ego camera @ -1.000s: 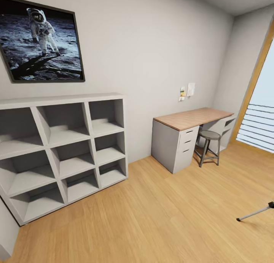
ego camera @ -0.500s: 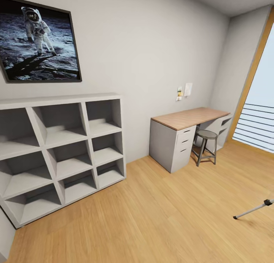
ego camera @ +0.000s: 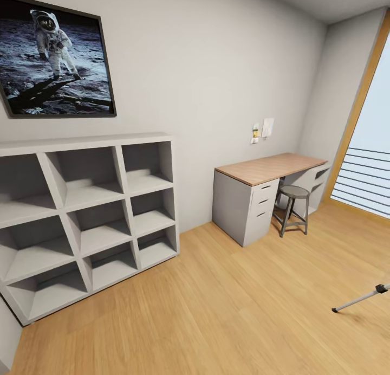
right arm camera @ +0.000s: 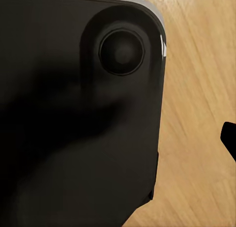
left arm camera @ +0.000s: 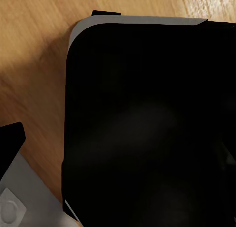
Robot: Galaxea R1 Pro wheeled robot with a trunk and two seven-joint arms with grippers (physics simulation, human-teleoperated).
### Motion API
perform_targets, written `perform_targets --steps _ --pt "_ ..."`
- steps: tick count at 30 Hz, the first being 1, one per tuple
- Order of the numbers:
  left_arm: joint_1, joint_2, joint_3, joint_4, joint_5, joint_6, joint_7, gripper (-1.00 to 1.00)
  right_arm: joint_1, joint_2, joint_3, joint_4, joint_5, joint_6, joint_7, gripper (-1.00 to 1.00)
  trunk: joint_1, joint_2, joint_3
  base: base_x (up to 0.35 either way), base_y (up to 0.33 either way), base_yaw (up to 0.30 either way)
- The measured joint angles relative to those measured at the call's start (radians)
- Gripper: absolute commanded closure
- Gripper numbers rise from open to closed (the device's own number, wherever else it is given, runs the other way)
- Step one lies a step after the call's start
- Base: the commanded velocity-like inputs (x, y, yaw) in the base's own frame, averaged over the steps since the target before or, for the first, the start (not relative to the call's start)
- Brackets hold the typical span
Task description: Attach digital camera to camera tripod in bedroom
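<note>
Standing in the bedroom, I record the robot stopped on the wood floor point(ego camera: 227, 310), facing the pale wall.

**Task items.** One slim silver leg of the camera tripod point(ego camera: 360, 299), with a black foot, slants across the floor. The rest of the tripod is cut off. I judge it well apart from both end effectors, forward and on the right arm's side, so nearer the right one. Where the digital camera is cannot be told from here.

**End effectors.** Both wrist views look down past the robot's own black body point(left arm camera: 147, 119) to the planks. A dark sliver at the edge is probably part of the left end effector point(left arm camera: 11, 138), and another part of the right end effector point(right arm camera: 229, 138). Whether either is wide, narrow or holding anything, I cannot tell.

**Surroundings.** A grey cubby shelf point(ego camera: 86, 142) stands under a moon-landing picture point(ego camera: 54, 60). Further along are a wood-topped bench point(ego camera: 271, 168), a round stool point(ego camera: 293, 192) and a wood-framed window point(ego camera: 368, 169), all far from both end effectors.

**Handling assessment.**
- The tripod is likely light, stiff and top-heavy on thin legs, so easily tipped. It should be steadied at the head or upper column, not by a leg.
- The camera is probably compact, rigid and smooth. It should be gripped across the body's flat sides, keeping the underside free for mounting.

**Stage.** The robot is on approach, and attachment has not begun.
</note>
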Motion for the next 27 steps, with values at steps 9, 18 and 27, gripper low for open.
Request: perform_targets --steps 9,18,27 --pt "0.000 0.003 -0.002 -0.001 0.011 0.000 0.000 -1.00 0.000 -0.001 -0.002 0.000 -0.003 -0.001 -0.004 -1.00 0.000 0.000 0.000 0.000 0.000 0.000" --pt "-0.001 0.076 -0.001 -0.081 0.109 0.019 0.000 -1.00 0.000 -0.046 -0.004 -0.055 -0.001 0.008 -0.006 -1.00 0.000 0.000 0.000 0.000 0.000 0.000" --pt "-0.003 0.261 0.003 -0.437 0.316 0.345 -0.007 -1.00 -0.011 -0.067 -0.005 -0.408 -0.002 0.187 0.000 -1.00 0.000 0.000 0.001 0.000 0.000 0.000"
